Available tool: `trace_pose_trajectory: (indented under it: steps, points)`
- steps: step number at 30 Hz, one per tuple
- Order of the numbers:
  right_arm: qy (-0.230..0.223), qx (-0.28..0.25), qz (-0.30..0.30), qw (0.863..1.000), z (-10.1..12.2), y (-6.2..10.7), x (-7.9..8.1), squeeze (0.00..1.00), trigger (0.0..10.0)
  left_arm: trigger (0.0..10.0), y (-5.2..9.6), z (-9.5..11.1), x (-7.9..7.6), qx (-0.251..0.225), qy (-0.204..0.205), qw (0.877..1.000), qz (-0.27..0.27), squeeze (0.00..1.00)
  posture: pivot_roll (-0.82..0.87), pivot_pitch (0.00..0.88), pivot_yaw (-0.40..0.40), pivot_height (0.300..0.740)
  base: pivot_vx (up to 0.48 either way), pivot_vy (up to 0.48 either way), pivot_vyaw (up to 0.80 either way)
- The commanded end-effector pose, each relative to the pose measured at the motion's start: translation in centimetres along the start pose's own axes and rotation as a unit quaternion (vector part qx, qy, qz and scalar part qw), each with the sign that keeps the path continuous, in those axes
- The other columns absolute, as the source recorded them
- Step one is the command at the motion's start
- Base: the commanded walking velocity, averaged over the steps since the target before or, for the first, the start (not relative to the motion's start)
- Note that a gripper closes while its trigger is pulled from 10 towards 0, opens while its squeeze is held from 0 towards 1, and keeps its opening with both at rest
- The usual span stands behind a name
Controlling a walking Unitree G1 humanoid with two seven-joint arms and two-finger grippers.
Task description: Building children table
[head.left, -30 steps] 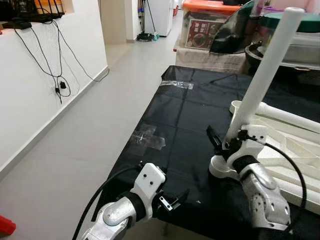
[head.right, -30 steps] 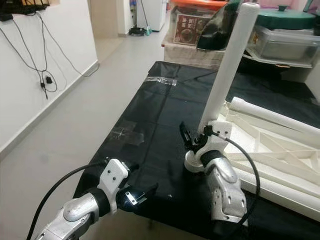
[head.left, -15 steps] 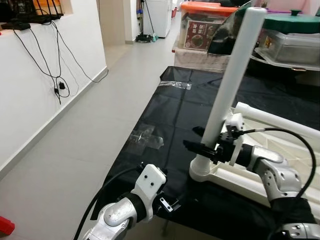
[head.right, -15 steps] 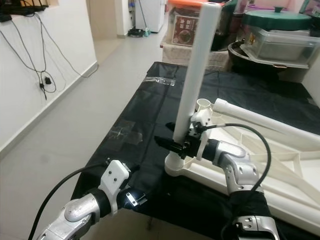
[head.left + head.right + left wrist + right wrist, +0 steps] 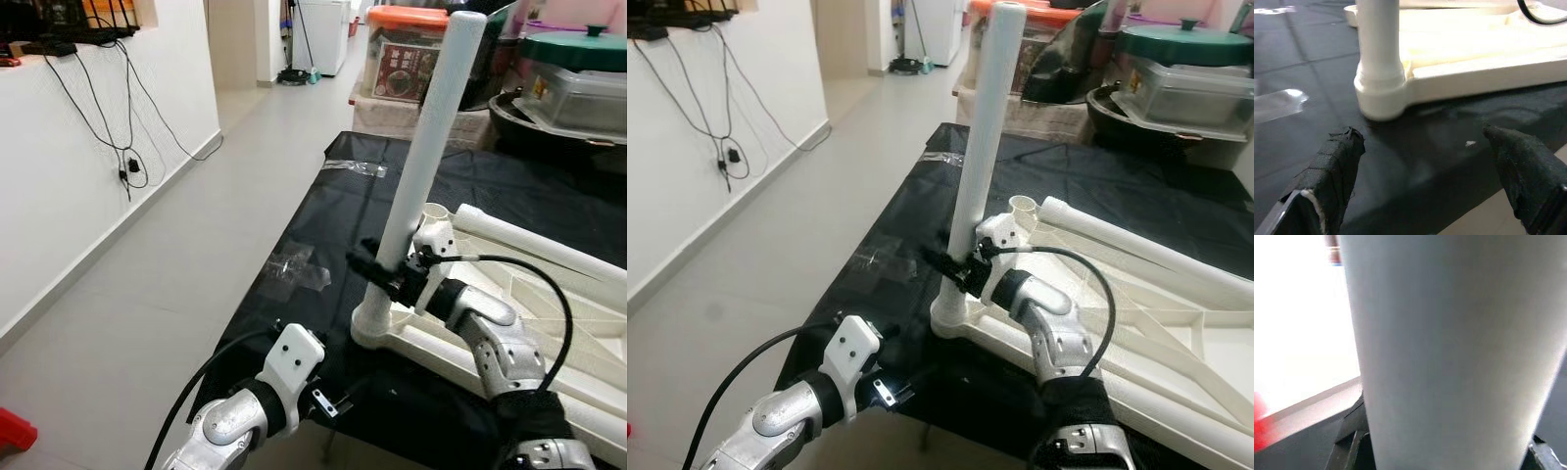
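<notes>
Now the white table leg (image 5: 423, 147) stands close to upright in the corner socket (image 5: 372, 328) of the upturned white tabletop (image 5: 549, 313), where a second ago it stood about as upright but further to the robot's right; half a second ago it had already shifted part of the way left with the tabletop. The right gripper (image 5: 384, 274) grasps the leg low down, just above the socket, its jaws clamped around the tube, and the right wrist view shows the pale tube pressed close between the black fingers. The tabletop lies underside up on the black-covered worktop (image 5: 323, 225), with another leg (image 5: 549, 235) lying flat along it. The left gripper (image 5: 1425, 161) hovers low at the worktop's near edge, jaws spread and holding nothing, pointed at the socket. Judging by this, the leg is seated or nearly so, and pressing it fully home looks like the remaining work at this corner.
</notes>
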State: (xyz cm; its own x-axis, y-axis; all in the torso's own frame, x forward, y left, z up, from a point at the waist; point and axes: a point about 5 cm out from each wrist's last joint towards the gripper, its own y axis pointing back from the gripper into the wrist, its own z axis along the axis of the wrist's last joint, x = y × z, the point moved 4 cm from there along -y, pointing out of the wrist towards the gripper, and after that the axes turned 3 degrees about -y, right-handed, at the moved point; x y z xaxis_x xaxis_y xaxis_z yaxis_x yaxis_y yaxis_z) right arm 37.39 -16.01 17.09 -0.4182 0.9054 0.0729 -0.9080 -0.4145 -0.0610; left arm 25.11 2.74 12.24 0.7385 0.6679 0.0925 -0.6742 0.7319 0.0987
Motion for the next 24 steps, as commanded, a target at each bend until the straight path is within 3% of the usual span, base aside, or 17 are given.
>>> trace_pose_trajectory:
  steps: [1,2,3,4,5,6,7,11,13,14,15,16,17,21,22,24]
  points:
    - [0.007,-0.007,-0.156,0.988,0.2,1.9,-3.9,0.0,0.0,10.0,0.1,-0.2,-0.1,0.003,0.001,1.0,-0.004,0.0,0.17,0.0,-0.068,0.74,0.0,0.0,0.0]
    - [0.01,-0.014,-0.272,0.962,0.1,3.8,-5.5,0.0,0.0,10.0,0.1,-0.2,-0.1,0.003,0.001,1.0,-0.004,0.0,0.16,0.0,-0.064,0.74,0.0,0.0,0.0]
    - [0.01,-0.014,-0.272,0.962,0.1,3.8,-5.5,0.0,0.0,10.0,0.1,-0.2,-0.1,0.003,0.001,1.0,-0.004,0.0,0.16,0.0,-0.064,0.74,0.0,0.0,0.0]
    - [0.005,-0.026,-0.373,0.928,0.1,5.9,-6.1,0.0,0.0,10.0,0.1,-0.2,0.0,0.003,0.001,1.0,-0.005,0.0,0.15,0.0,-0.058,0.74,0.0,0.0,0.0]
    - [0.005,-0.026,-0.373,0.928,0.1,5.9,-6.1,0.0,0.0,10.0,0.1,-0.2,0.0,0.003,0.001,1.0,-0.005,0.0,0.15,0.0,-0.058,0.74,0.0,0.0,0.0]
    - [-0.024,-0.036,-0.473,0.88,-0.4,8.5,-5.5,0.0,0.0,10.0,0.1,-0.1,0.0,0.003,0.001,1.0,-0.006,0.0,0.15,0.0,-0.057,0.74,0.0,0.0,0.0]
    - [-0.034,-0.039,-0.492,0.869,-0.5,8.8,-5.0,0.0,0.0,10.0,0.0,-0.1,0.0,0.003,0.001,1.0,-0.006,0.0,0.15,0.0,-0.056,0.74,0.0,0.0,0.0]
    - [-0.063,-0.043,-0.501,0.862,-1.2,8.0,-3.1,0.0,0.0,10.0,0.0,-0.1,0.0,0.002,0.001,1.0,-0.006,0.0,0.16,0.0,-0.06,0.74,0.0,0.0,0.0]
    - [-0.077,-0.043,-0.476,0.875,-1.4,6.6,-1.9,0.0,0.0,10.0,-0.1,-0.1,-0.1,0.002,0.0,1.0,-0.007,0.0,0.16,0.0,-0.061,0.74,0.0,0.0,0.0]
    - [-0.077,-0.043,-0.476,0.875,-1.4,6.6,-1.9,0.0,0.0,10.0,-0.1,-0.1,-0.1,0.002,0.0,1.0,-0.007,0.0,0.16,0.0,-0.061,0.74,0.0,0.0,0.0]
    - [-0.073,-0.045,-0.447,0.89,-1.3,5.6,-1.2,0.0,10.0,10.0,-0.1,-0.1,-0.1,0.001,0.0,1.0,-0.007,0.0,0.16,0.0,-0.061,0.74,0.0,0.0,0.0]
    - [-0.069,-0.045,-0.432,0.898,-1.2,5.0,-0.6,0.0,10.0,10.0,-0.1,-0.1,-0.1,0.001,0.0,1.0,-0.007,0.0,0.16,0.0,-0.061,0.74,0.0,0.0,0.0]
    - [-0.073,-0.045,-0.408,0.909,-1.3,4.4,0.0,1.0,10.0,10.0,-0.1,0.0,-0.1,0.001,0.0,1.0,-0.007,0.0,0.16,0.0,-0.061,0.74,0.0,0.0,0.0]
    - [-0.059,-0.051,-0.388,0.918,-1.3,4.1,0.5,1.0,10.0,10.0,-0.1,-0.1,-0.1,0.002,0.001,1.0,-0.007,0.0,0.16,0.0,-0.062,0.74,0.0,0.0,0.0]
    - [-0.053,-0.057,-0.375,0.924,-1.2,4.2,0.2,0.0,10.0,10.0,-0.1,-0.1,-0.1,0.001,0.001,1.0,-0.007,0.0,0.16,0.0,-0.062,0.74,0.0,0.0,0.0]
    - [-0.05,-0.06,-0.367,0.927,-1.1,4.2,-0.1,0.0,10.0,10.0,-0.1,-0.1,-0.1,0.001,0.001,1.0,-0.007,0.0,0.16,0.0,-0.062,0.74,0.0,0.0,0.0]
